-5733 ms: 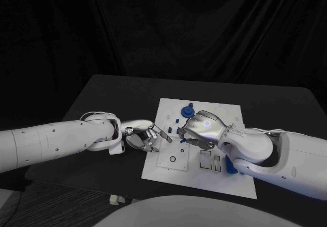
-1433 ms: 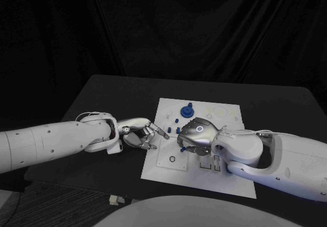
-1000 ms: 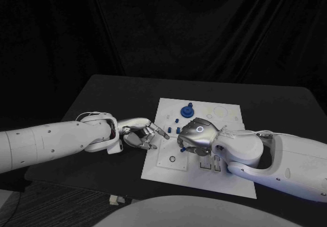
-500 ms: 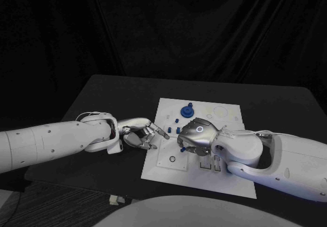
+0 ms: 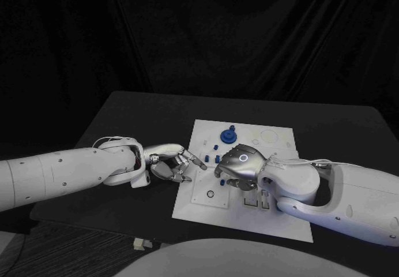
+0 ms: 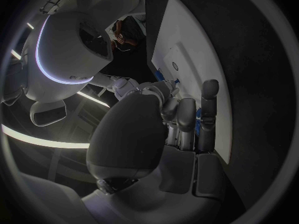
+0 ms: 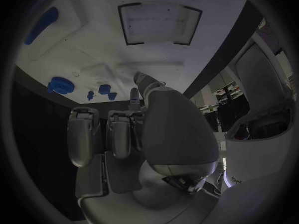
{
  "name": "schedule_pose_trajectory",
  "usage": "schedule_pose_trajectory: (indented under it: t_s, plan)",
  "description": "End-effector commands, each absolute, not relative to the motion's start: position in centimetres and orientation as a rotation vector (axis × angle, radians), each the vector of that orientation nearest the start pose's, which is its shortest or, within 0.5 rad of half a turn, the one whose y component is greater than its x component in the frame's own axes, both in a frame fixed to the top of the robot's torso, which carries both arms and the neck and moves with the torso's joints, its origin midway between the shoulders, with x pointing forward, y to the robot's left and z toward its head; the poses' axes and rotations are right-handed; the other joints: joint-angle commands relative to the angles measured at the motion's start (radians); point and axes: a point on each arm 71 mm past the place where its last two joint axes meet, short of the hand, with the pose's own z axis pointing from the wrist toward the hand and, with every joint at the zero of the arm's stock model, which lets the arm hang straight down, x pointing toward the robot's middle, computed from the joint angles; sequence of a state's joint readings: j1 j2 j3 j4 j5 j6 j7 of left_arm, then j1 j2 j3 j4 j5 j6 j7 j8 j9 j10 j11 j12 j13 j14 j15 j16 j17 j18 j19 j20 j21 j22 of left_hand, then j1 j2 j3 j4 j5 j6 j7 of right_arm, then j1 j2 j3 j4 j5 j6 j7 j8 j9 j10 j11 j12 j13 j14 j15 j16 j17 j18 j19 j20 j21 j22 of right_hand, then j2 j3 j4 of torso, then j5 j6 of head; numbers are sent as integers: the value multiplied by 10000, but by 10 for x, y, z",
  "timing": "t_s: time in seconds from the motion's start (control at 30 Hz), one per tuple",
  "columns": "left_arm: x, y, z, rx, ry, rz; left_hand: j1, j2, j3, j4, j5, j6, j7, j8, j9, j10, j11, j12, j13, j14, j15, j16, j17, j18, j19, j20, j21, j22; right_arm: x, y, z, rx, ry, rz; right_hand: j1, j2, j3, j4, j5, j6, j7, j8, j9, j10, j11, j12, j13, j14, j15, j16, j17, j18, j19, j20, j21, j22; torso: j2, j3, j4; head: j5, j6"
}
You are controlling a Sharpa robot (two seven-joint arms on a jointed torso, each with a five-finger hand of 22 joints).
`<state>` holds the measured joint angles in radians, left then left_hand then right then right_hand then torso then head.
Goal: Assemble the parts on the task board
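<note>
On the black table (image 5: 124, 109) the white task board (image 5: 282, 222) is lying with its near edge toward the robot. Near that edge, a square recess (image 5: 210, 196) is sitting on the board's left side. Just beside it toward the middle are two narrow slots (image 5: 256, 202).

The right hand (image 5: 239, 167) is hovering knuckles-up over the middle of the board, its fingers curling down toward the surface. In the right wrist view the fingertips are showing empty.

The left hand (image 5: 170, 163) is hovering at the board's left edge, fingers curled, one fingertip (image 5: 202, 165) reaching over the board; I cannot tell whether it is holding anything.

Small blue pegs (image 5: 218, 157) are standing between the two hands. Farther back, a round blue gear (image 5: 226, 136) is sitting near the far edge, with a smaller blue piece (image 5: 233, 127) just beyond it.
</note>
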<state>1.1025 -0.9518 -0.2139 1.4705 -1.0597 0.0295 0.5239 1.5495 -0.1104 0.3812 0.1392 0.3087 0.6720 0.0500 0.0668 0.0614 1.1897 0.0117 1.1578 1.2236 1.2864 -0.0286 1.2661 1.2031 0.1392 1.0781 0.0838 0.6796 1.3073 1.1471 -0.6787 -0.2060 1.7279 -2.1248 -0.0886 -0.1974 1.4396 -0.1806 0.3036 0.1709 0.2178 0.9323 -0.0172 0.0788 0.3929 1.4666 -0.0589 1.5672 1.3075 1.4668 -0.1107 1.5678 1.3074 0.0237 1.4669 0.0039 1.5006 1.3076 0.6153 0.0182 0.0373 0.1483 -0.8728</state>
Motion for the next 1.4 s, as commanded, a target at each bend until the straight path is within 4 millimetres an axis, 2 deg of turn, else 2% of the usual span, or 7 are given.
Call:
schedule_pose_trajectory:
  t_s: [0.03, 0.57, 0.7, 0.77, 0.87, 1.03, 1.4]
  plan:
    - [411, 241, -284, 928, 20228, -13699, -76, 12, -25, -58, 31, 97, 5, 33, 5, 72, 7, 39, -4, 10, -20, 16, 1, 182, 9, -26, 46, 556, 377, -67, -247, -10235, 15800, 5375, -143, -22, 1, -48, -136, -145, 9, -97, -96, 1042, -76, 36, 2633, 1040, -65, 30, 2634, -44, 598, -52, -44, 2377, -1, 1, 0, 6, 2]
    - [410, 244, -283, 883, 20231, -13646, -75, 16, -9, -78, 36, 155, 9, 31, 7, 99, 4, 62, 18, 13, -22, 18, 2, 184, 6, -29, 45, 554, 389, -98, -217, -9067, 14569, 5388, -497, 106, -74, 260, -1014, -505, -126, -66, -701, 1042, -65, 36, 2633, 1040, -68, 30, 2634, 98, 267, -51, -640, 2184, -5, 2, 2, 19, 2]
    - [410, 245, -283, 868, 20216, -13630, -75, 20, -6, -79, 37, 161, 11, 31, 7, 100, 3, 62, 18, 13, -23, 18, 1, 183, 10, -30, 53, 556, 399, -114, -194, -8403, 13856, 5232, -788, 323, 26, 589, -1339, -96, -16, 52, -1036, -1286, 39, -3964, -44, 866, -29, -592, 2176, 287, -123, -64, -1503, 1908, -8, 2, -7, 9, 2]
    - [409, 246, -283, 865, 20195, -13629, -75, 20, -6, -79, 37, 161, 11, 31, 7, 100, 3, 62, 18, 13, -23, 18, 1, 183, 10, -30, 53, 556, 405, -125, -180, -7831, 13694, 5224, -855, 263, 296, 862, -1538, 68, 10, 104, -1181, -3374, 264, -10144, -4523, 738, 76, -1367, 1522, 353, -239, 44, -1945, 1766, -4, 2, -7, -17, 2]
    - [409, 246, -283, 859, 20173, -13617, -76, 25, -2, -81, 38, 236, 10, 40, 15, 125, 3, 87, 39, 14, -23, 18, 2, 181, 14, -30, 62, 558, 415, -142, -161, -6895, 13858, 5143, -823, 33, 544, 1082, -1586, 169, 153, 155, -1268, -2938, 612, -12468, -6750, 766, 363, -1405, 1425, 375, -201, 218, -2087, 1729, -5, 3, -3, -48, 2]
    - [410, 246, -283, 864, 20163, -13617, -77, 30, 3, -83, 40, 265, 7, 45, 18, 131, 2, 92, 43, 17, -24, 21, 5, 181, 17, -31, 68, 559, 433, -171, -137, -5761, 14523, 4507, -920, -82, 413, 1064, -1627, 334, 135, 216, -1381, -3189, 936, -13994, -8377, 753, 533, -1404, 1348, 394, -186, 456, -2285, 1713, -5, 0, -7, -114, 2]
    - [409, 246, -282, 869, 20154, -13631, -78, 33, 7, -85, 42, 291, 6, 49, 20, 136, 1, 94, 45, 16, -25, 19, 2, 181, 17, -31, 69, 559, 455, -206, -138, -5381, 16239, 2692, -1809, -104, -251, 1166, -1661, 515, 36, 228, -1495, -3710, 948, -14584, -8976, 655, 539, -1663, 1058, 479, -338, 511, -2771, 1611, 6, 2, 4, -181, 2]
